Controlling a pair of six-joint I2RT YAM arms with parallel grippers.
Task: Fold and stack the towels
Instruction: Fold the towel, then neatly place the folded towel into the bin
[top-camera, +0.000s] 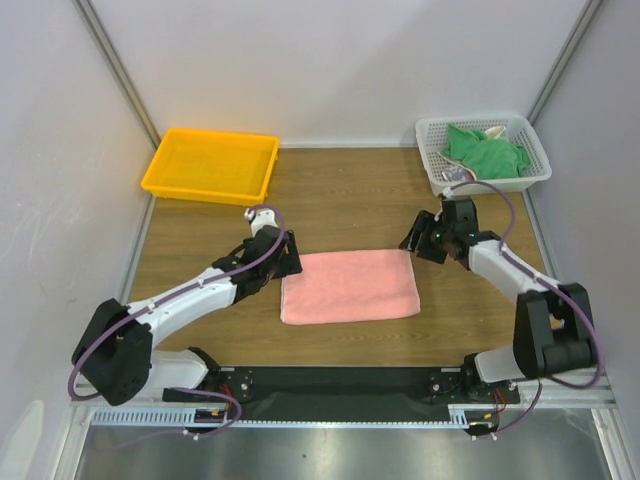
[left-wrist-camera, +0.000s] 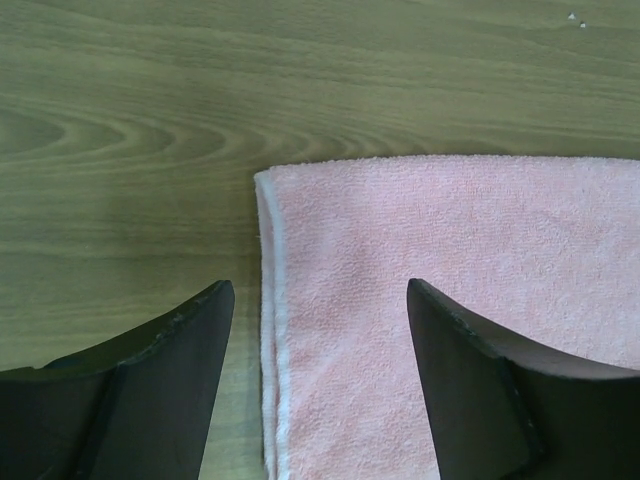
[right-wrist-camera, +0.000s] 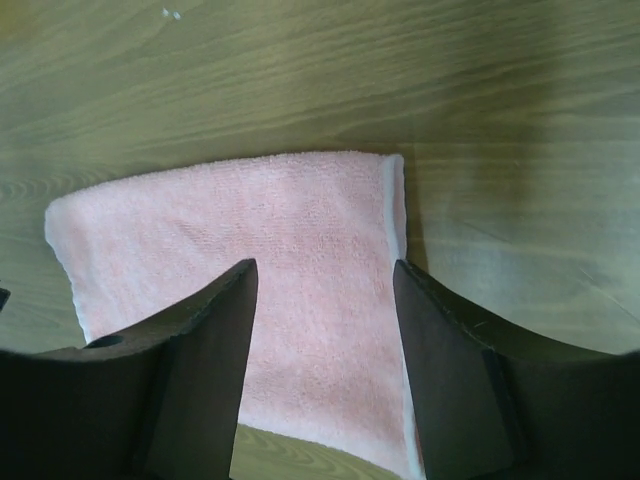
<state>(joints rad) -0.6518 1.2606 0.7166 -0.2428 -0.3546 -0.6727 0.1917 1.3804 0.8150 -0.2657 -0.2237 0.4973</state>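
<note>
I saw the pink towel (top-camera: 350, 286) lying folded. My left gripper (left-wrist-camera: 320, 290) gaped wide and empty over its left edge, and my right gripper (right-wrist-camera: 325, 268) did likewise over its right edge.

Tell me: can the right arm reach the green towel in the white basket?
Probably yes. The green towel lies in the open-topped white mesh basket, just beyond the right claw; nothing stands between them.

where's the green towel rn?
Top view: the green towel lies crumpled inside the white mesh basket at the far right, apart from the pink towel lying flat at centre.
</note>
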